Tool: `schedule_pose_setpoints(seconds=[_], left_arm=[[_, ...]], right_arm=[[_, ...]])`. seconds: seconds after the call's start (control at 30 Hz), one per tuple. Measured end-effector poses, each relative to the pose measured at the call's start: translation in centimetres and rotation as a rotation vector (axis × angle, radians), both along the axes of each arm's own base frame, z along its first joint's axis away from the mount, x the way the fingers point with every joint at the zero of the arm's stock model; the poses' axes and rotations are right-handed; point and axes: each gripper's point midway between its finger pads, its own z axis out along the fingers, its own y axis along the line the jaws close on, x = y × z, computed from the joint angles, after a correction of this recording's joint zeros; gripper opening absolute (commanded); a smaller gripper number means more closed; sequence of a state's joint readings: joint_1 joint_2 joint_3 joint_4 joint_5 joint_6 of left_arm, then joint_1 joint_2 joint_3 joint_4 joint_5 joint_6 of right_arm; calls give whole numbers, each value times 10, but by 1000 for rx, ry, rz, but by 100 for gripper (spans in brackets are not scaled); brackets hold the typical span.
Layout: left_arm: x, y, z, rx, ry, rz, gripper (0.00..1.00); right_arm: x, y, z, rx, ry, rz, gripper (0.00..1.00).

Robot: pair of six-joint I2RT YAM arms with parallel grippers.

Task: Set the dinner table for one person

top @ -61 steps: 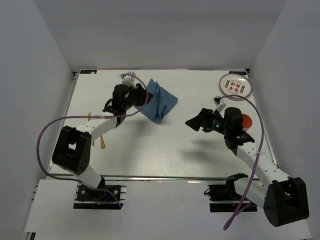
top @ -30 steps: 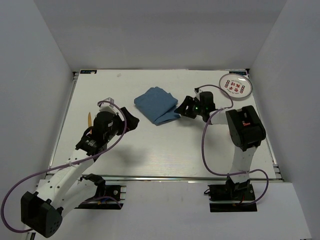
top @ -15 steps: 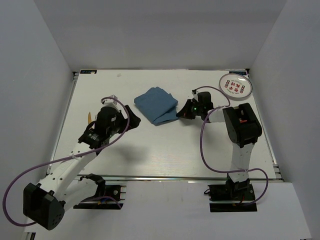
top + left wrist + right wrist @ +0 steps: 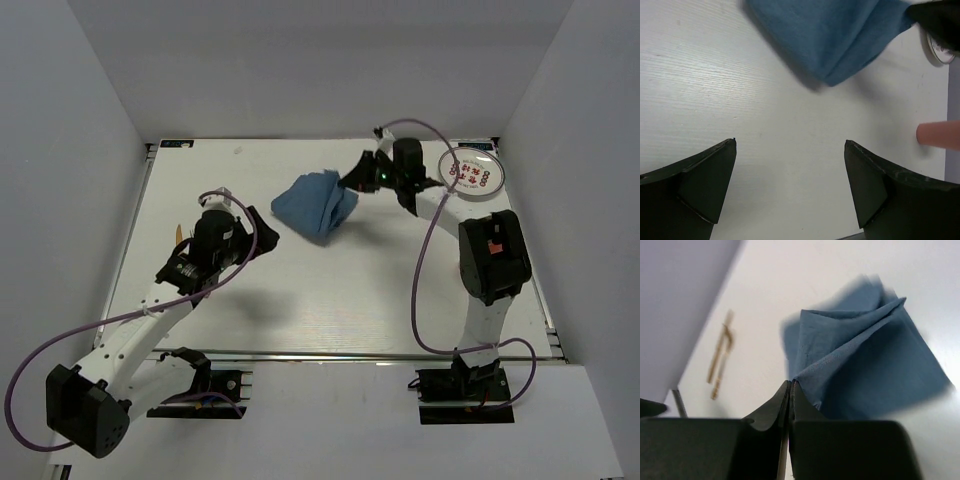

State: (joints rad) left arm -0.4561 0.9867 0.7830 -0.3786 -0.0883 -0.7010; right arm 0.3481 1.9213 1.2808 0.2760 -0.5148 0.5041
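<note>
Gold utensils sit half hidden behind the left arm. Left gripper: jaws apart, empty. Blue cloth: one corner raised, clamped in the right gripper. Dinner table underlies everything, its long axis running left-right and its rail nearest.

The dinner table is a flat white rectangular top, a silver rail along its near edge.

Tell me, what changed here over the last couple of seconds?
The right gripper closed on an edge of the cloth and lifted that edge off the table, so the cloth now lies bunched. The left gripper, which let the cloth go earlier, has opened wide and moved aside. The plate has not moved.
</note>
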Motion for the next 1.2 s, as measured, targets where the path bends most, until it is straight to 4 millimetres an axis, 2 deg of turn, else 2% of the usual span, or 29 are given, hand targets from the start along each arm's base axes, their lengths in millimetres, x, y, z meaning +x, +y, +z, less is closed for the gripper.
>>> schedule_pose_setpoints(seconds=[0.07,0.17,0.23,0.3,0.37,0.4,0.43,0.5,0.57,0.63,0.7,0.77,0.8,0.97,1.03,1.1,1.2], left_arm=[[-2,9,0,1,9,59,98],[-8,27,8,-19,2,170,98],[-15,42,16,-48,-25,250,98],[-22,54,21,-72,-51,313,98],[-29,64,21,-89,-64,362,98],[-31,68,18,-94,-63,381,98],[-33,71,13,-92,-55,398,98],[-35,74,2,-84,-27,421,98],[-36,75,-14,-65,12,438,98],[-37,75,-29,-48,48,445,98],[-38,76,-44,-28,86,451,98],[-38,75,-51,-20,108,454,98],[-37,74,-53,-16,116,456,98],[-33,74,-56,-14,117,465,98],[-31,74,-59,-3,124,470,98],[-28,73,-66,18,148,478,98],[-23,72,-84,60,212,499,97]], right_arm=[[11,21,55,50,-113,63,0],[9,60,133,116,-252,211,0],[-10,92,169,132,-328,337,0],[-45,125,181,123,-358,469,0],[-84,147,167,104,-322,573,0],[-102,152,151,92,-304,607,0],[-125,150,127,70,-243,640,0],[-157,132,71,0,-115,648,0],[-176,97,11,-93,36,588,0],[-186,67,-26,-152,121,524,0],[-187,41,-47,-200,173,440,0],[-178,28,-46,-222,158,364,0],[-172,25,-39,-224,132,328,0],[-142,12,31,-182,-82,164,0],[-135,0,52,-173,-137,88,0],[-129,-17,63,-179,-162,2,0],[-123,-40,61,-196,-155,-97,0]])
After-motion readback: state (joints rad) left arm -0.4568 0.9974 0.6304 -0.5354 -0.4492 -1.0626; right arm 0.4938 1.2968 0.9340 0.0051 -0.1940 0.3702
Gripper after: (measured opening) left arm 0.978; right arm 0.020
